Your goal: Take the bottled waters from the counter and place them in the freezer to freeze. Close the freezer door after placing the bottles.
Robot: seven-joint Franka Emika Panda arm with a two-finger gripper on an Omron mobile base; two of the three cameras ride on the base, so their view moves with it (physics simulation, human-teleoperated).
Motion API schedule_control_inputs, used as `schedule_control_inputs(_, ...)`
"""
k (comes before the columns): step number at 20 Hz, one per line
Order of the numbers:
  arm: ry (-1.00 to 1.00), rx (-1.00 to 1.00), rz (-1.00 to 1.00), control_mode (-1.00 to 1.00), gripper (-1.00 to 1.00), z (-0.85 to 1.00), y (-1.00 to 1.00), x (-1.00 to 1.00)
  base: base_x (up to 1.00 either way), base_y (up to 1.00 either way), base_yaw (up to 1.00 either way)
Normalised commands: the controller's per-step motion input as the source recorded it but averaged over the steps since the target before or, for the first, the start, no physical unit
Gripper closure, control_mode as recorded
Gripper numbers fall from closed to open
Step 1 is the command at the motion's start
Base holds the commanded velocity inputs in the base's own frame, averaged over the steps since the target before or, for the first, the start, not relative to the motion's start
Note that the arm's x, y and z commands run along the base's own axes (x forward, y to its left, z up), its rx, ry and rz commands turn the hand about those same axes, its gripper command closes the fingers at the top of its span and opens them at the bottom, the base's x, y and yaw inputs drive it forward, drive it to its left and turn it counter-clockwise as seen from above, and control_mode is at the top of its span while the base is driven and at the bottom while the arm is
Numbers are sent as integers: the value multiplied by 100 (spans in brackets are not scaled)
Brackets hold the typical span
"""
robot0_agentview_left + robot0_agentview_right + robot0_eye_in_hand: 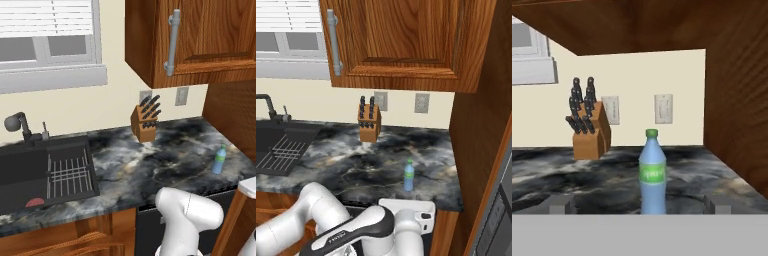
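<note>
End effector [640,204] open, fingertips [561,204] half-hidden; bottle [652,175] ahead

- The surface [150,170] is a long dark marble-look worktop with grey-white veins, running along the cream wall under wooden cabinets.
- A blue-green bottle with a green cap [219,159] stands upright on it near the right end, close to the front edge.
- A wooden knife block [144,122] sits at the back by the wall, well apart from the bottle.
- A black sink basin [40,172] holding a wire rack is set into its left part.
</note>
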Motion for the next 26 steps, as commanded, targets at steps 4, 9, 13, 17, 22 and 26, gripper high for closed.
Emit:
schedule_control_inputs(4,0,0,-12,-100,-100,-8,-4,4,0,0,0)
schedule_control_inputs(9,4,-7,-14,-100,-100,0,0,18,0,0,0)
schedule_control_inputs(13,2,-8,-14,-100,-100,-3,0,18,0,0,0)
schedule_control_inputs(17,0,0,-3,-100,-100,-1,10,6,0,0,0)
schedule_control_inputs(22,0,0,3,-100,-100,0,11,1,0,0,0)
schedule_control_inputs(26,0,0,7,-100,-100,0,3,3,0,0,0)
